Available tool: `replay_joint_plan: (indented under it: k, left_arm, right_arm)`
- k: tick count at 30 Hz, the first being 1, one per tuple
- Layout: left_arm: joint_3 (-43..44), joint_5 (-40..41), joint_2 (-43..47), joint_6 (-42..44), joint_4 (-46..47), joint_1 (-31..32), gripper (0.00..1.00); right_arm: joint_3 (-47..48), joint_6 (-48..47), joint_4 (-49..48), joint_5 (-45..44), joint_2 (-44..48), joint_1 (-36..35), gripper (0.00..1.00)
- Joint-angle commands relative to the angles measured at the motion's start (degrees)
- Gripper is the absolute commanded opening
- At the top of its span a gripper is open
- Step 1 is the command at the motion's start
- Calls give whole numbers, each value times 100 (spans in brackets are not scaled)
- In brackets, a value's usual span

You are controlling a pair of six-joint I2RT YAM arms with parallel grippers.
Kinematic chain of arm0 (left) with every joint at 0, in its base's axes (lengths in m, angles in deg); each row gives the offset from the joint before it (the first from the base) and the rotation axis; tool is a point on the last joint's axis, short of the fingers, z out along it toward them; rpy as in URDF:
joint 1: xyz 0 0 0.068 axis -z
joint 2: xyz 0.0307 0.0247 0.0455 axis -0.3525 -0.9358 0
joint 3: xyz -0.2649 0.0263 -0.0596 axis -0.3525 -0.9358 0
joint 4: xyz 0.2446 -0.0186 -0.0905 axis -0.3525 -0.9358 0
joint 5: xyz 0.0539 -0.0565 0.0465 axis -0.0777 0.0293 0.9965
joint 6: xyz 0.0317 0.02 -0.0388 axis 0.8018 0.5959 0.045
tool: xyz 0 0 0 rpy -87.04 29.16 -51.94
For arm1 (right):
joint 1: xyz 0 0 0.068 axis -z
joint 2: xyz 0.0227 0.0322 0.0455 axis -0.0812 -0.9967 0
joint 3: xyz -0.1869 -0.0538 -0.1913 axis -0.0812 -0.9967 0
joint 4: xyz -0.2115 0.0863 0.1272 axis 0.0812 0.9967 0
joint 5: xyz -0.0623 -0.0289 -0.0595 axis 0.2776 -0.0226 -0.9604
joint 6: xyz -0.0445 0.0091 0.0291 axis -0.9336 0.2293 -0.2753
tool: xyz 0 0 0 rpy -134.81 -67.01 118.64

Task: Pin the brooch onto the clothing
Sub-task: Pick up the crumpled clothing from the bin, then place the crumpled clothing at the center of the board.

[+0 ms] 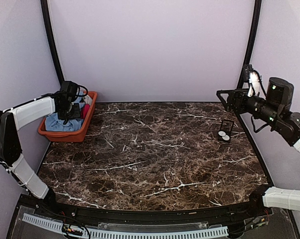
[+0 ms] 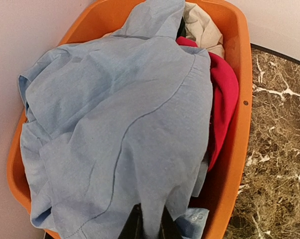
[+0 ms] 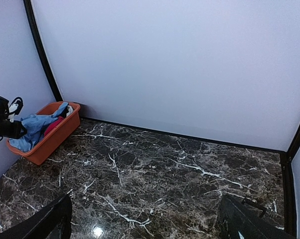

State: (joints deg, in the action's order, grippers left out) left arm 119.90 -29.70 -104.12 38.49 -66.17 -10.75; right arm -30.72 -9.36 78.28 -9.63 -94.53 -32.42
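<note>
The clothing, a light blue shirt (image 2: 115, 129), lies heaped on top in an orange bin (image 2: 239, 84) at the table's back left. My left gripper (image 2: 151, 224) reaches down into the bin (image 1: 65, 135) and is shut on a fold of the shirt, which rises between the two dark fingers. A small item with two white discs by a black stand, apparently the brooch (image 1: 224, 133), sits on the marble at the right. My right gripper (image 1: 225, 98) hovers above and in front of it, open and holding nothing, with both fingers wide apart in its wrist view (image 3: 145, 219).
A red garment (image 2: 224, 94) and a cream one (image 2: 202, 27) lie under the shirt in the bin. The dark marble tabletop (image 1: 155, 149) is walled by pale panels at the back and sides, with black posts in the corners.
</note>
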Motion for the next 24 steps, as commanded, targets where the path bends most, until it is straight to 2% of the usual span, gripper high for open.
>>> replay_joint_plan:
  k: [1,3,11,17,20,24]
  left_arm:
    - [-34,-163,292,-15,9,-30,5]
    - [36,-268,433,-53,-5,-26,1]
    - [354,-1043,1331,46,331,-22,1]
    - [877,-2205,1696,-32,629,38,1]
    - [1206,-3050,1668,-181,855,261,1]
    - [1945,-3434,1344,-61,868,966,1]
  right_arm:
    - [4,-27,-31,47,-68,-36,99]
    - [8,-29,-40,66,-96,-42,99]
    - [-7,26,-114,278,-273,-38,99]
    - [-9,40,-151,339,-344,-31,99]
    - [-5,59,-171,387,-370,-36,99]
    - [25,66,-172,409,-422,-36,99]
